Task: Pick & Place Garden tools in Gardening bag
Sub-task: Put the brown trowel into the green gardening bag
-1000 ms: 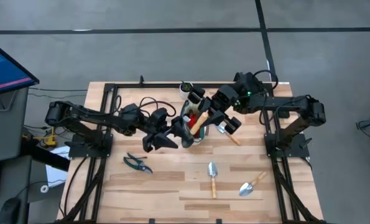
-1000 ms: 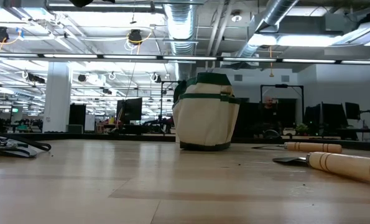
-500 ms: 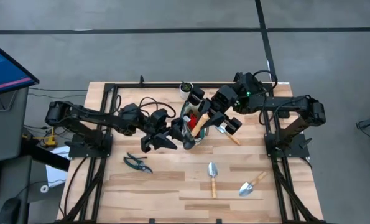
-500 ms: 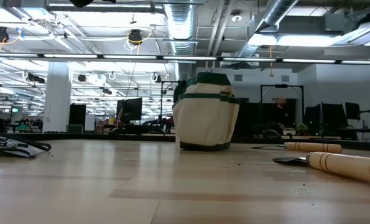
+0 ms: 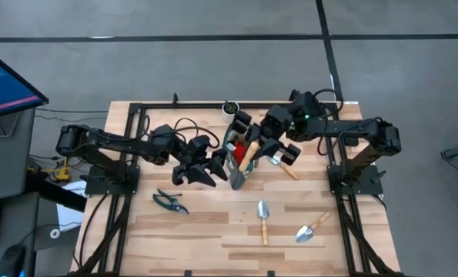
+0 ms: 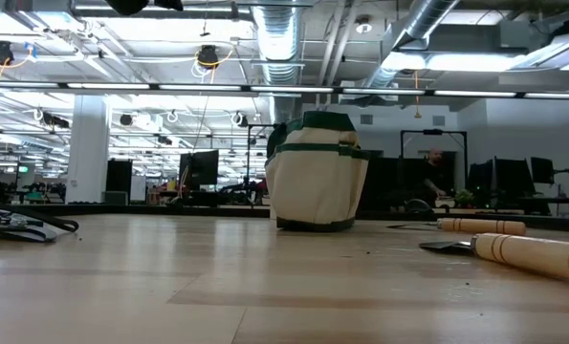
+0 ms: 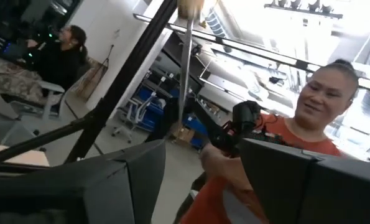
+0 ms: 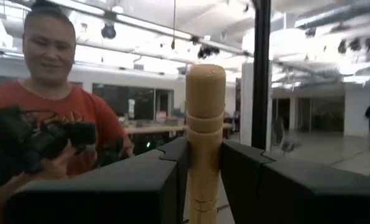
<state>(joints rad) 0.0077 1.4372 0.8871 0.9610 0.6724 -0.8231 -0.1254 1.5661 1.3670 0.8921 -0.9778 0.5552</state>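
The gardening bag (image 6: pixel 317 172), cream with green trim, stands upright on its base at mid-table, and something red (image 5: pixel 252 145) shows at it from above. High over it my right gripper (image 5: pixel 253 151) is shut on a wooden-handled trowel (image 5: pixel 246 158), blade down. The trowel's thin metal blade (image 7: pixel 185 68) hangs just ahead of my left gripper (image 5: pixel 215 164). That gripper is at the bag's left, its fingers (image 7: pixel 119 180) apart with nothing between them. Pruning shears (image 5: pixel 171 201) and two trowels (image 5: pixel 263 219) (image 5: pixel 312 228) lie flat on the near part of the table. My right gripper pinches the trowel's wooden handle (image 8: pixel 204 155) between its two fingers, a short way below the rounded free end (image 8: pixel 206 78), which sticks up past them. The fingers come about level from the table's right and lie across the handle. The trowel hangs blade down, clear of the table.
A third loose trowel (image 5: pixel 289 171) lies on the table under my right arm. The small white pot (image 5: pixel 230 109) stands at the far edge behind the bag. Black frame rails run along the table's left and right sides. A person in an orange shirt (image 8: pixel 54 124) holding a dark device shows beyond the table.
Both grippers have stayed over the bag and only rolled a little at the wrist. The trowel stays in my right gripper. The bag has not moved.
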